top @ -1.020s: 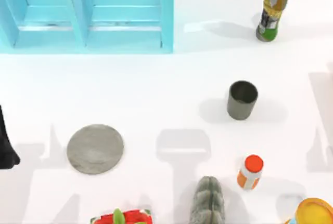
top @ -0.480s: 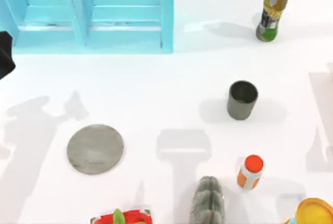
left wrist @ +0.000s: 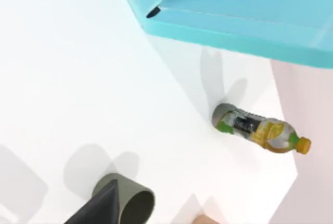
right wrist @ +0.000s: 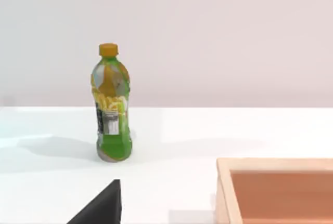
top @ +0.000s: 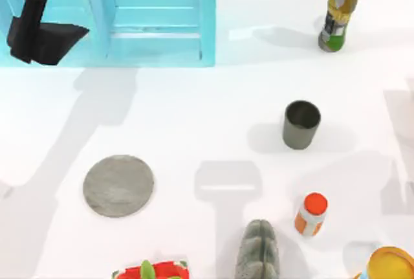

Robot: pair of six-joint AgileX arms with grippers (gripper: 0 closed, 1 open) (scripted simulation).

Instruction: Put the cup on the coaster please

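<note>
White bench [top: 194, 117], 2 AgileX arms, contents as we find them.

Cup [top: 301, 124]: dark grey-olive tumbler, upright, open mouth up, right of centre on the bench, apart from everything around it. It stands free, touched by no pincer. In our left wrist view the cup [left wrist: 130, 203] shows partly behind a dark fingertip.

Coaster [top: 118, 185]: flat round mottled grey disc, lying on the left half of the bench, well apart from the cup, nothing on it.

Left pincer [top: 39, 36]: dark, at the far left corner of the top view, over the front of the turquoise shelf unit [top: 155, 17]. We cannot tell whether its fingers stand open or closed.

Right pincer: 1 dark fingertip [right wrist: 101, 206] shows in our right wrist view; whether it is open or closed, we cannot tell.

Other items: green-and-yellow drink bottle [top: 337, 13], upright at the far right; small white bottle with orange cap [top: 312, 214], near right; ribbed grey lumpy object [top: 257, 252] at the near edge; red-and-green item [top: 152, 270] beside it; yellow-orange round item [top: 390, 263] at the near right corner; tan wooden box [right wrist: 276, 190].
</note>
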